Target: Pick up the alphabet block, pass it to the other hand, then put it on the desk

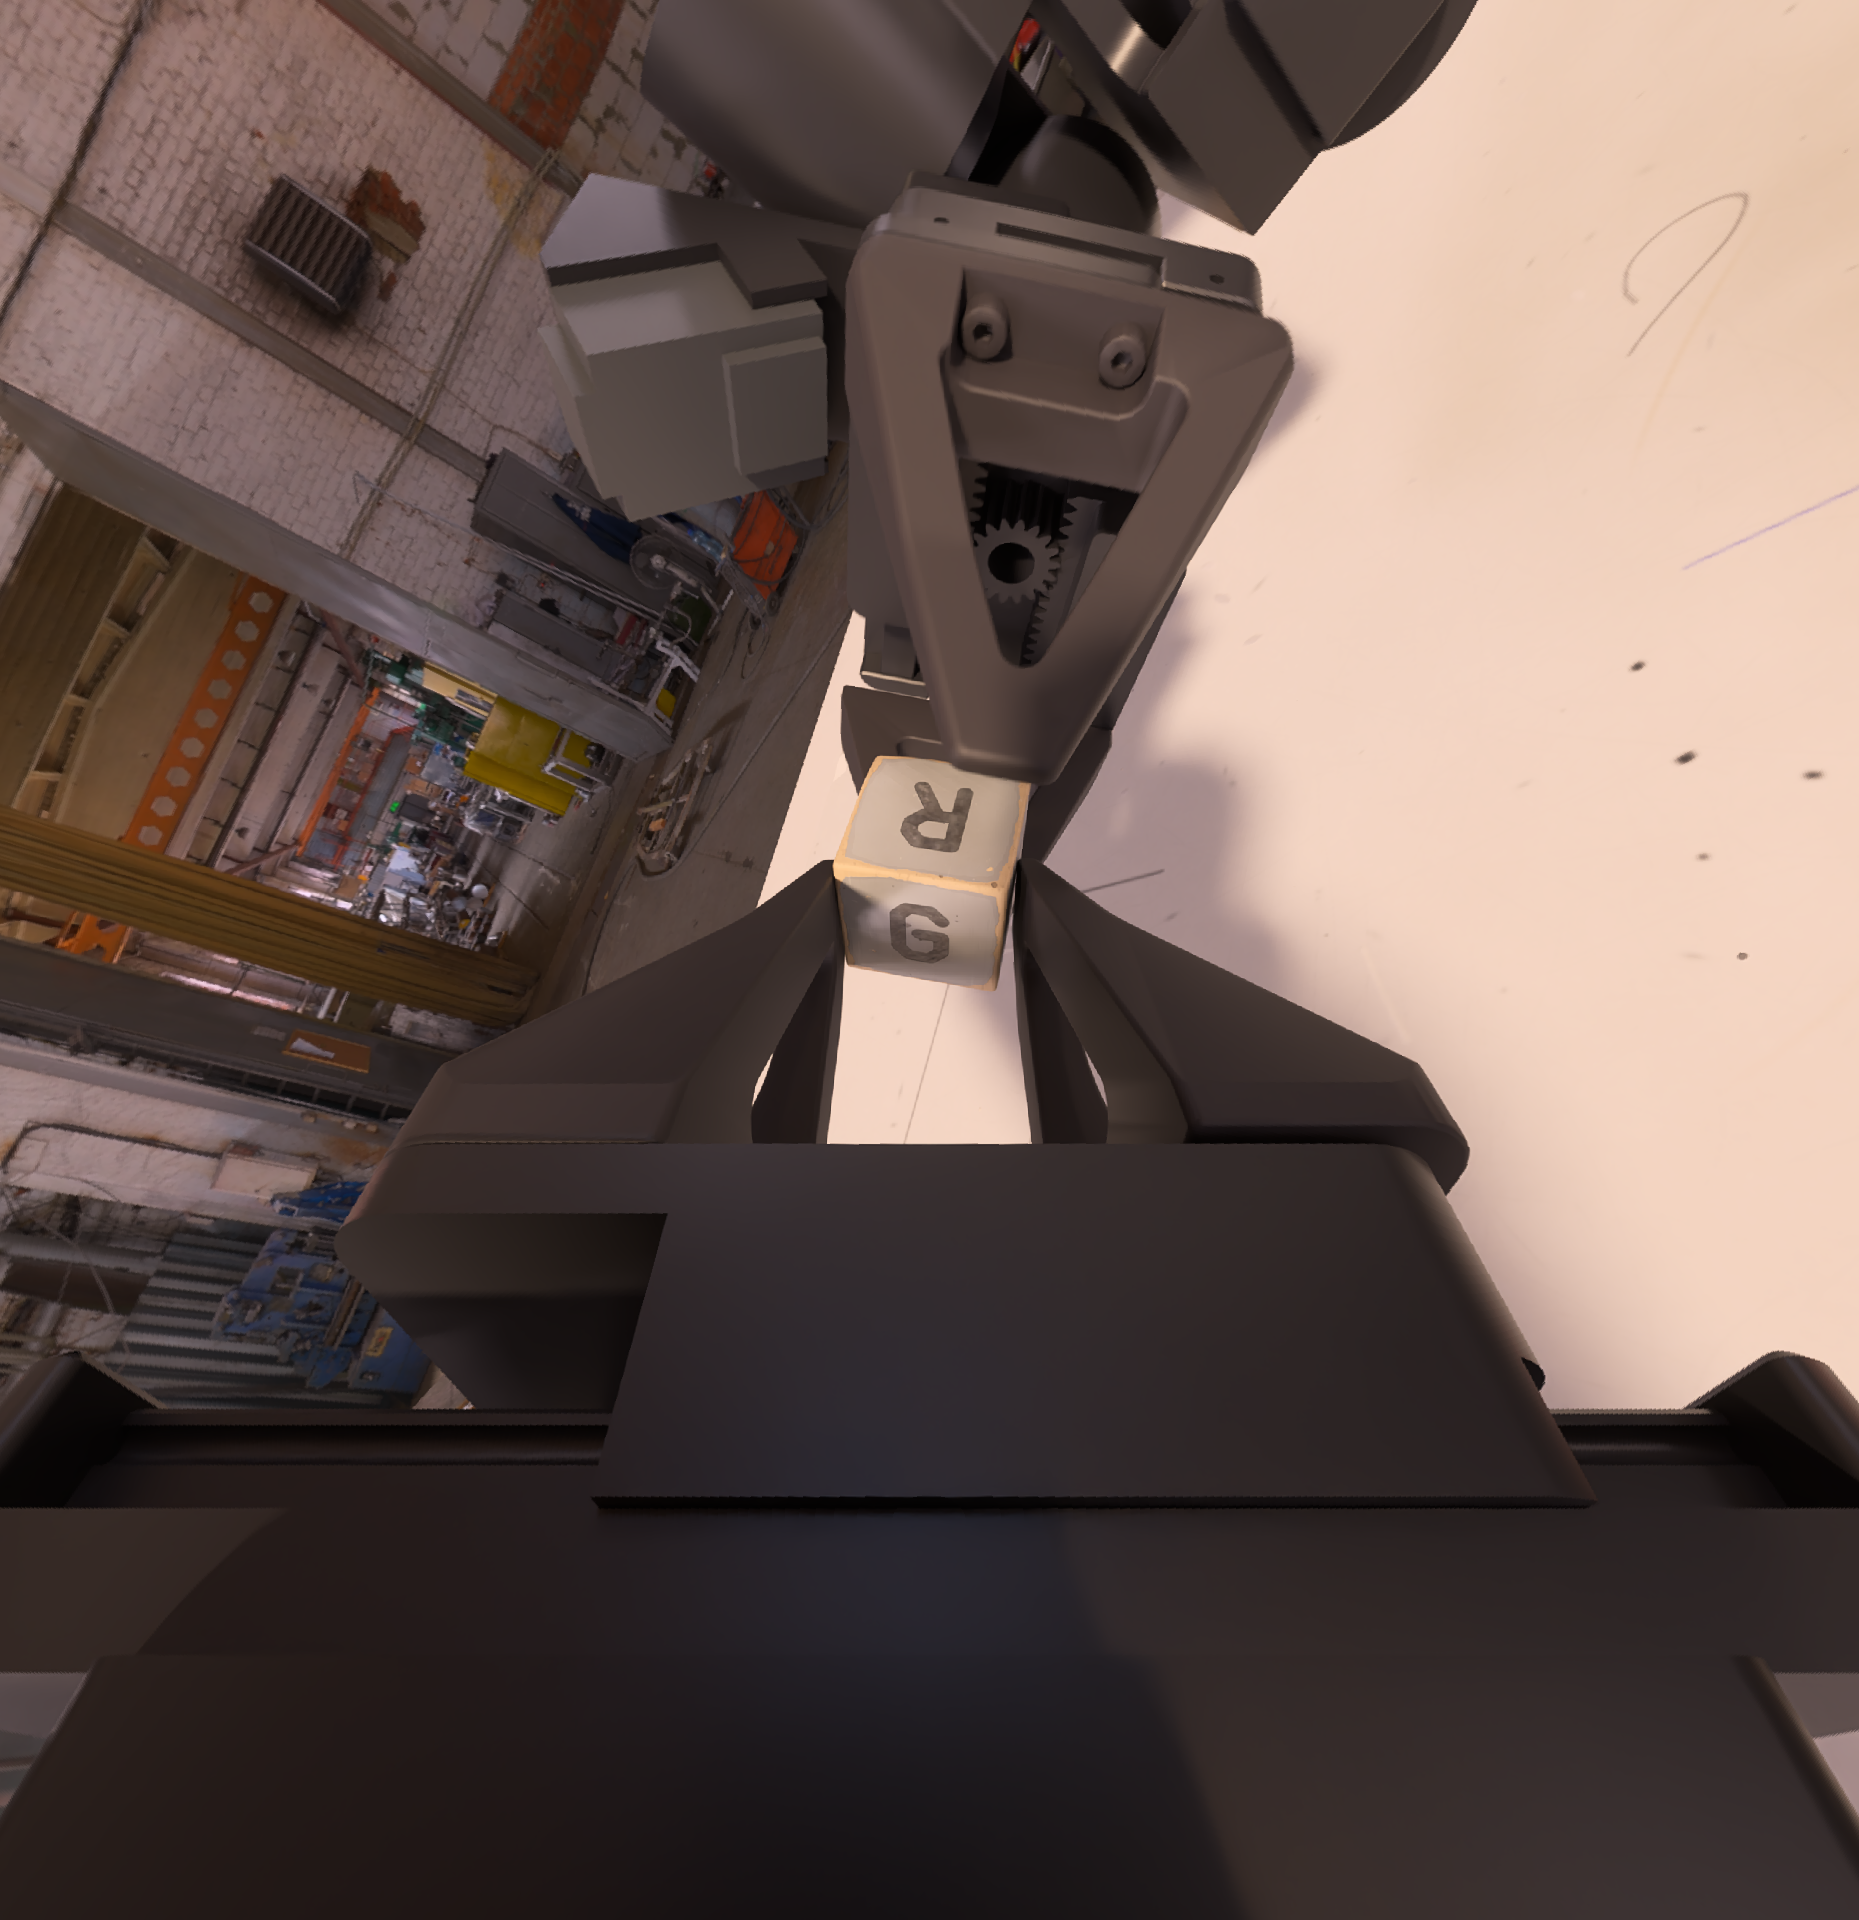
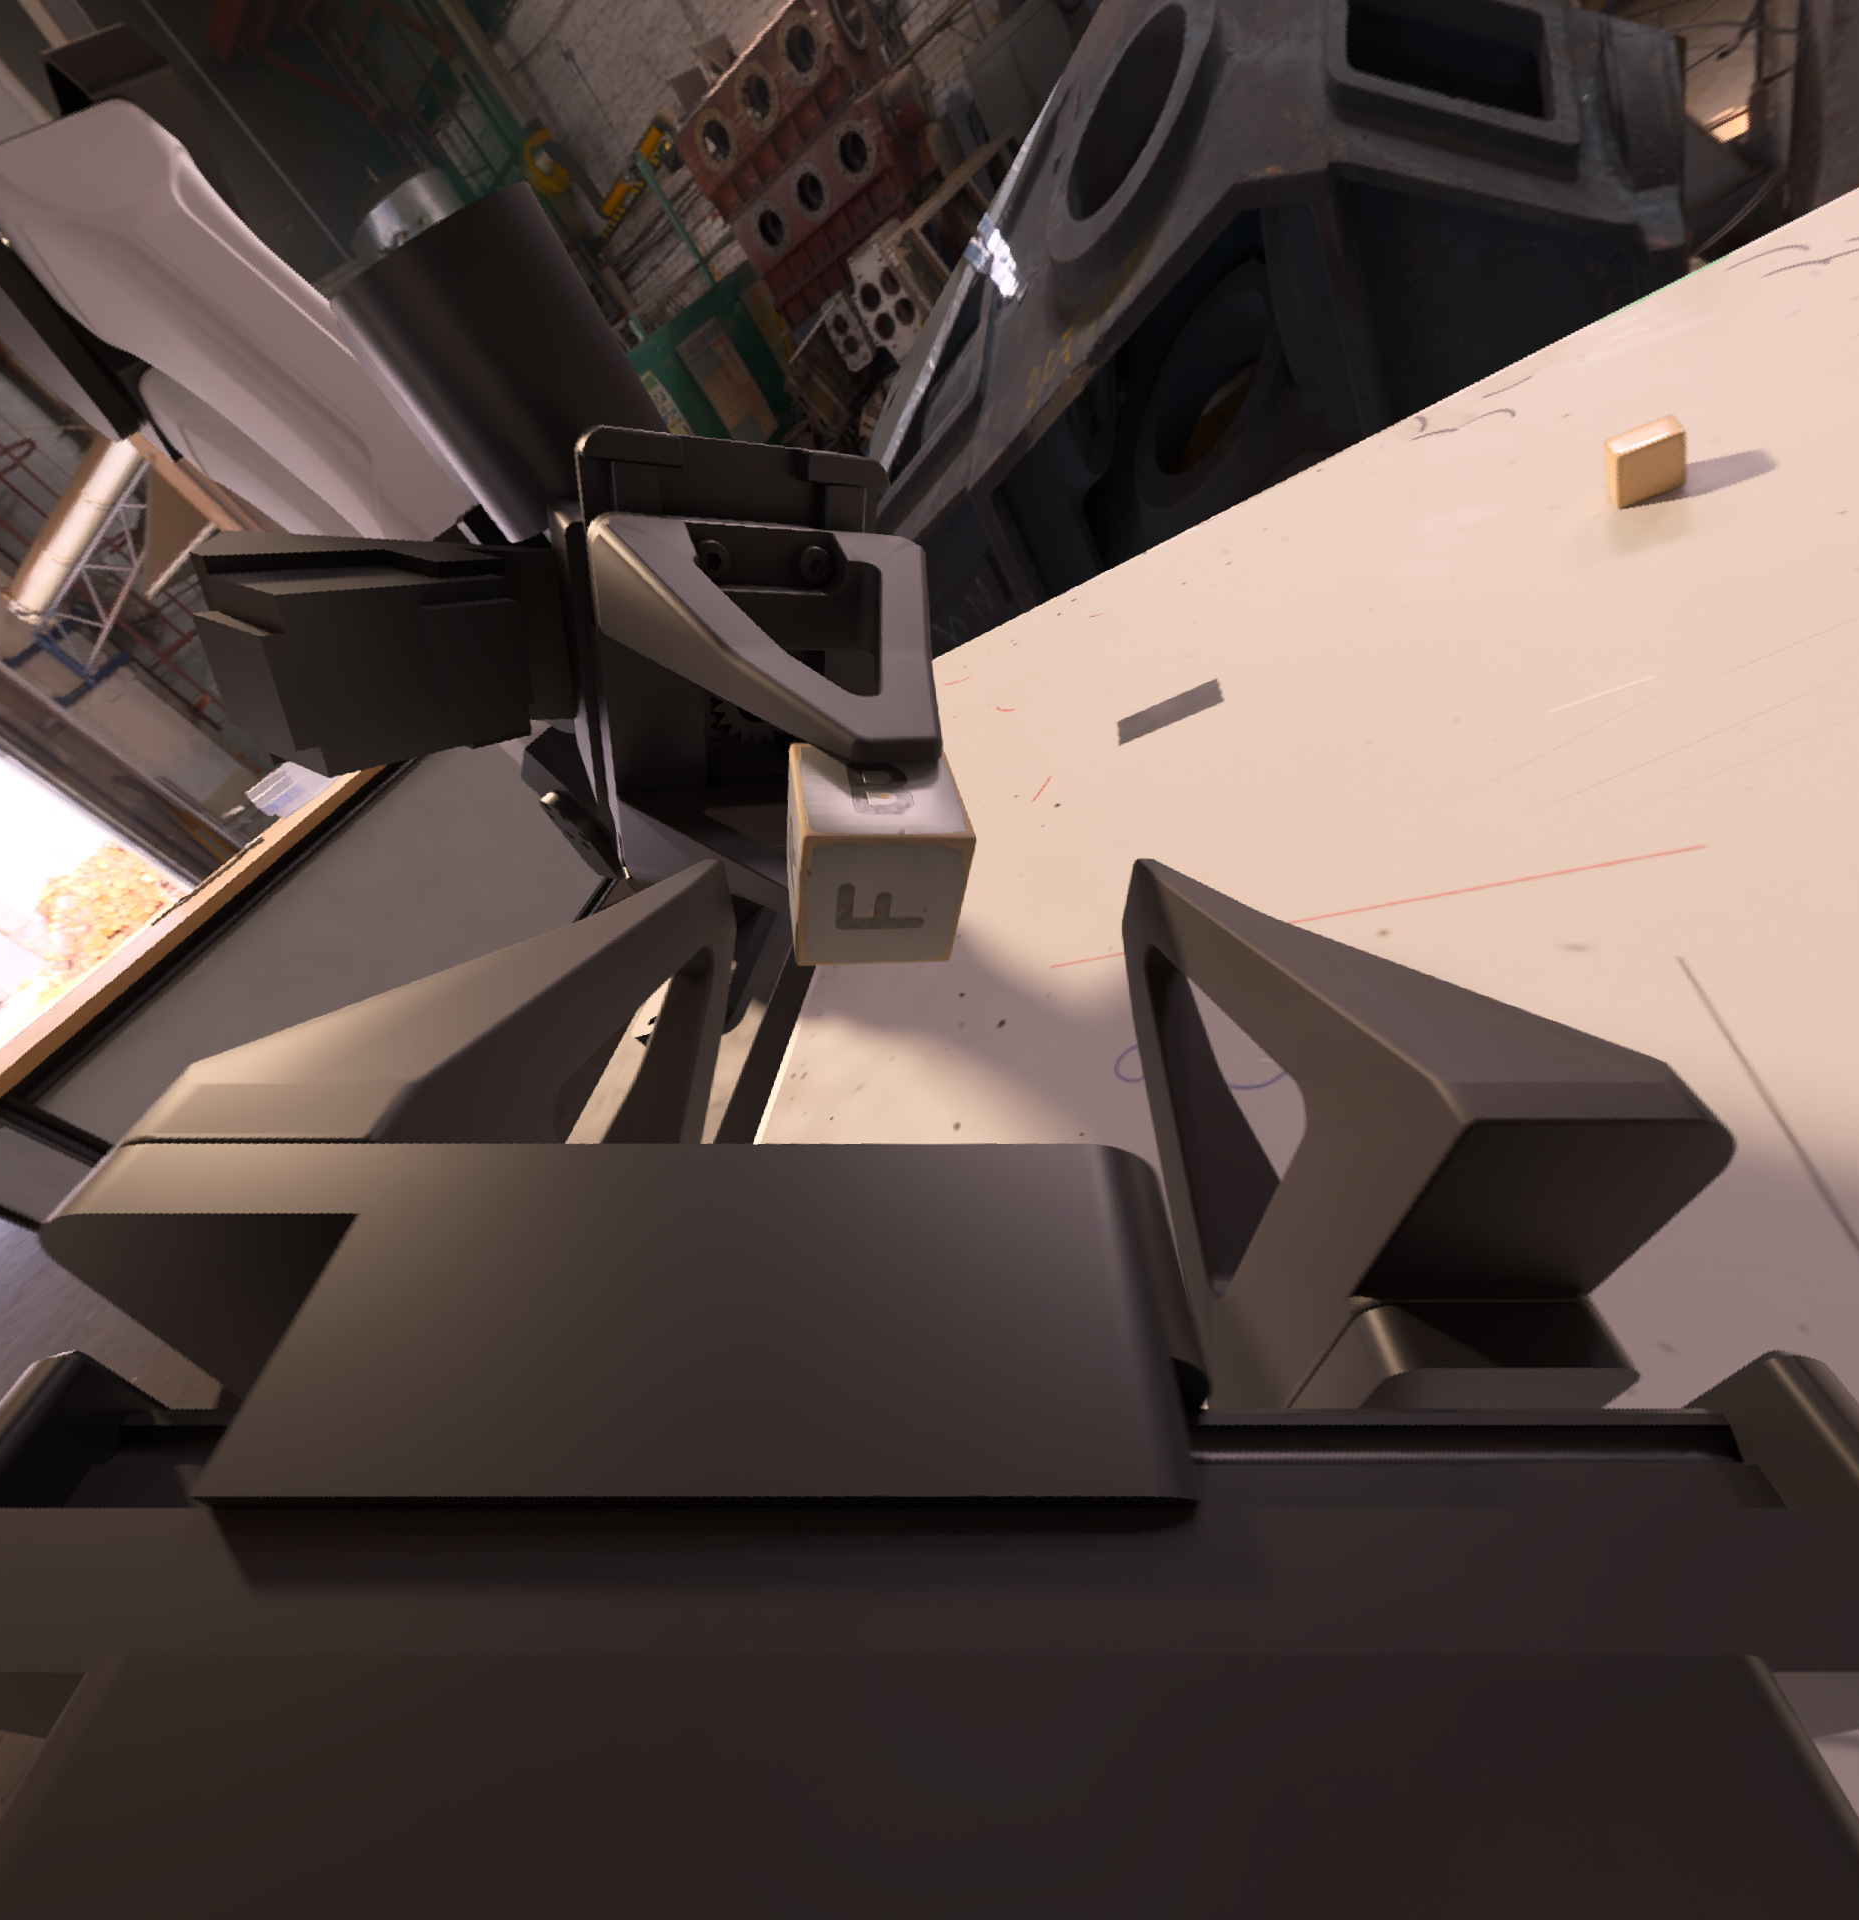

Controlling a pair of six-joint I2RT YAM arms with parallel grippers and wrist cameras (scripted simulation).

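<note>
Clamping the alphabet block (image 1: 923,878) between the fingertips of my left gripper (image 1: 925,914), above the desk (image 1: 1476,623) | my right gripper (image 2: 930,883) spread wide, block between its fingers, apart from both | small tan block (image 2: 1644,460) on the desk, well beyond my right gripper

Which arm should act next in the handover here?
Right. The left claw is shut on the alphabet block, while the right claw is open with its fingers either side of it, ready to close.
</note>
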